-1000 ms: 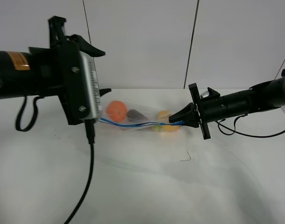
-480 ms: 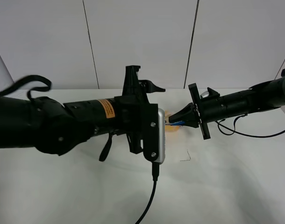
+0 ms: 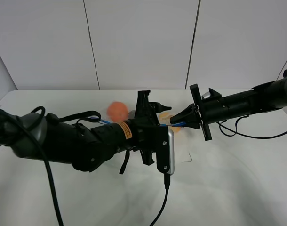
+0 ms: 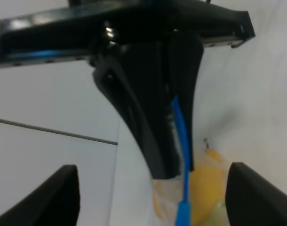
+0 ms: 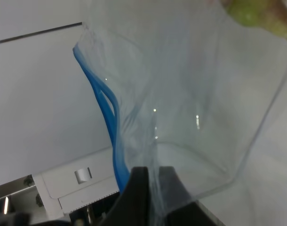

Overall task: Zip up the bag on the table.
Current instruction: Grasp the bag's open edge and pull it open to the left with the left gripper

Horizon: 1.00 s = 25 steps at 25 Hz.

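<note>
The bag (image 5: 195, 103), on the surface (image 3: 228, 188) between the arms, looked light, limp and slippery. Its blue strip (image 4: 180, 136) seemed the firmest hold. The right gripper (image 3: 174, 124) had its jaws pinching that strip's end, and the left gripper (image 4: 155, 197) had its jaws spread.

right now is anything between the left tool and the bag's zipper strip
Nothing visible does. The left tool is open, facing the blue zipper strip of the bag. The right tool, shut on that strip, holds its far end, not in between.
</note>
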Tool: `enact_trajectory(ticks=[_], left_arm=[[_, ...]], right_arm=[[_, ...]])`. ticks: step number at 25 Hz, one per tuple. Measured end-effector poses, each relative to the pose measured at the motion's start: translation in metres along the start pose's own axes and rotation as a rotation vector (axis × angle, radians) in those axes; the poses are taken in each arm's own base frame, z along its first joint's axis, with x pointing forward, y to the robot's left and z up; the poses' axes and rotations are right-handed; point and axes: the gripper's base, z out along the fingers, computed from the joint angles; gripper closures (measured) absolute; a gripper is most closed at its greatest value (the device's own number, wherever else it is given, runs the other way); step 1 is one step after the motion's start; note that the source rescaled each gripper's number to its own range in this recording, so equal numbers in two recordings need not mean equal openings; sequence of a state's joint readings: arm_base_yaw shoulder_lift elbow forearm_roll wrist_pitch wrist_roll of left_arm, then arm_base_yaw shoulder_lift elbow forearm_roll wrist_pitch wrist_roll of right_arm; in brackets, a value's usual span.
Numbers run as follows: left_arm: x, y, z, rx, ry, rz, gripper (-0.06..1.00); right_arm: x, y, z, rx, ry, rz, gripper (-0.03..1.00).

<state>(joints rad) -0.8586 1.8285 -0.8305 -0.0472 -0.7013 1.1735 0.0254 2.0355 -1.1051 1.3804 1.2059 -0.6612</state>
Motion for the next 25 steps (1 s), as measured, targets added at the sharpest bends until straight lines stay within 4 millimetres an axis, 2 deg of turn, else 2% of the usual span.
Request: enact_trajectory(ticks=[4, 8, 15, 23, 25], left_arm=[[0.006, -0.012, 0.007, -0.011, -0.002, -0.002, 0.05], [0.007, -0.015, 0.009, -0.015, 0.0, -0.009, 0.08], [0.007, -0.014, 0.009, -0.016, -0.001, -0.009, 0.4], [0.009, -0.018, 0.009, 0.02, 0.014, -0.01, 0.65], [0.009, -0.018, 0.009, 0.02, 0.014, -0.01, 0.68]], right_arm=[[0.0, 0.0, 0.0, 0.0, 0.0, 0.0, 0.97], [0.0, 0.0, 0.0, 0.0, 0.0, 0.0, 0.97], [0.0, 0.0, 0.0, 0.0, 0.0, 0.0, 0.97], [0.0, 0.0, 0.0, 0.0, 0.0, 0.0, 0.97], [0.0, 0.0, 0.0, 0.0, 0.0, 0.0, 0.97]])
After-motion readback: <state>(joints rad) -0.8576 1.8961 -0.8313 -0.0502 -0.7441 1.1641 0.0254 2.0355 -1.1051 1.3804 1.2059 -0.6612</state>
